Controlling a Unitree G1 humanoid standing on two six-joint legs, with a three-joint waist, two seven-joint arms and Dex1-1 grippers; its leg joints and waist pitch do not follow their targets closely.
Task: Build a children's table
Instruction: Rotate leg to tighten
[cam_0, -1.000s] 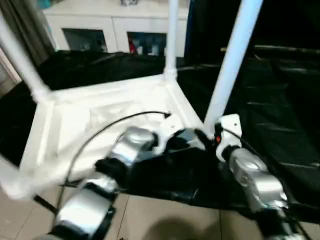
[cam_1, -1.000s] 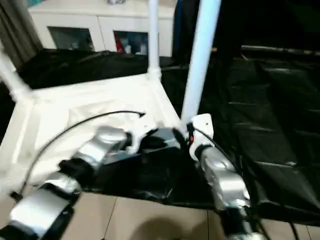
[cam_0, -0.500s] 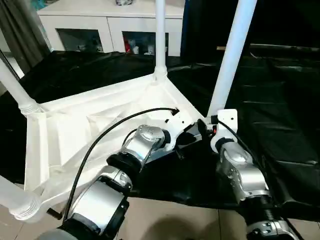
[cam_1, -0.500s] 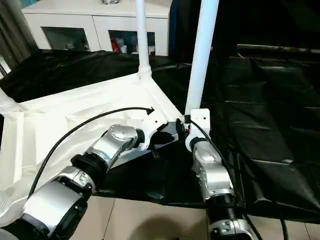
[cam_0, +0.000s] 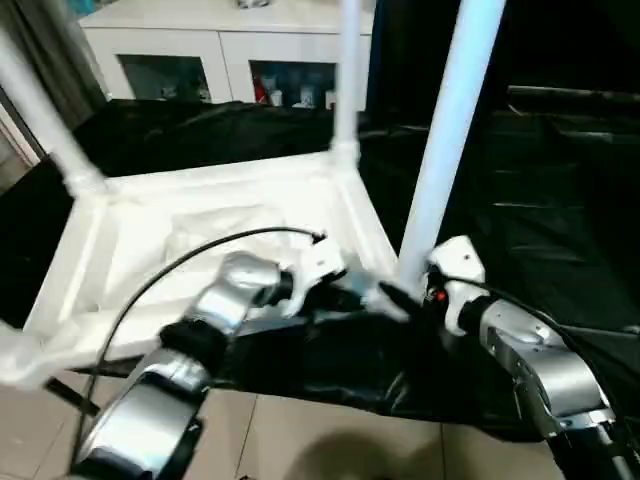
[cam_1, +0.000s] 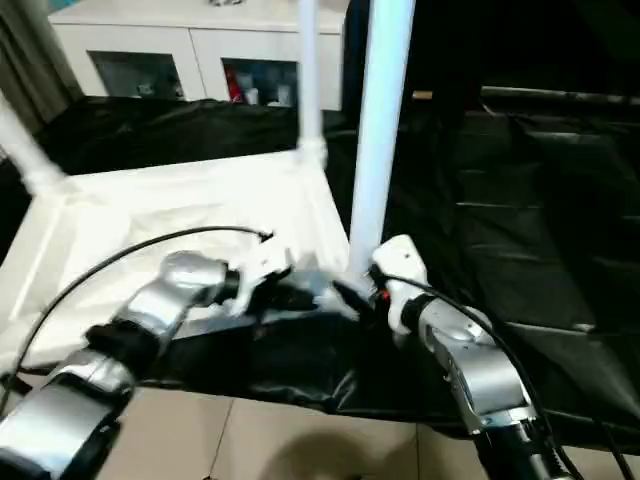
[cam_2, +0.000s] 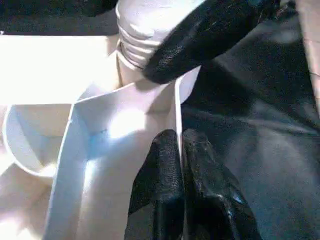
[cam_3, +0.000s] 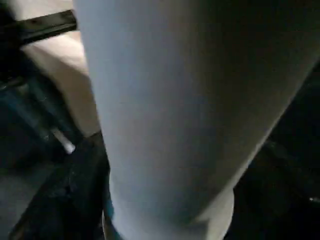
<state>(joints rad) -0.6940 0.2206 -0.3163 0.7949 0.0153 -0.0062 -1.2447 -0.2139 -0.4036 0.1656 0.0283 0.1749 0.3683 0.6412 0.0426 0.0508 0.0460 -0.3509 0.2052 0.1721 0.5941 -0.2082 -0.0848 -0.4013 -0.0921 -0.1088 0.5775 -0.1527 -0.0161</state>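
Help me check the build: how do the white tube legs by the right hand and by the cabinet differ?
The near white tube leg stands at the white plastic table top's near corner, the far white tube leg at its far corner. The right hand is at the near leg's base; the far leg stands alone. Both are upright.

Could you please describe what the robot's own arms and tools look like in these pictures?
Both forearms are rounded silver metal with black joint rings. A thin black cable arcs over the left arm, and another runs along the right arm, which carries a white wrist block with a small red mark. The left tool has two black, leathery-textured fingers.
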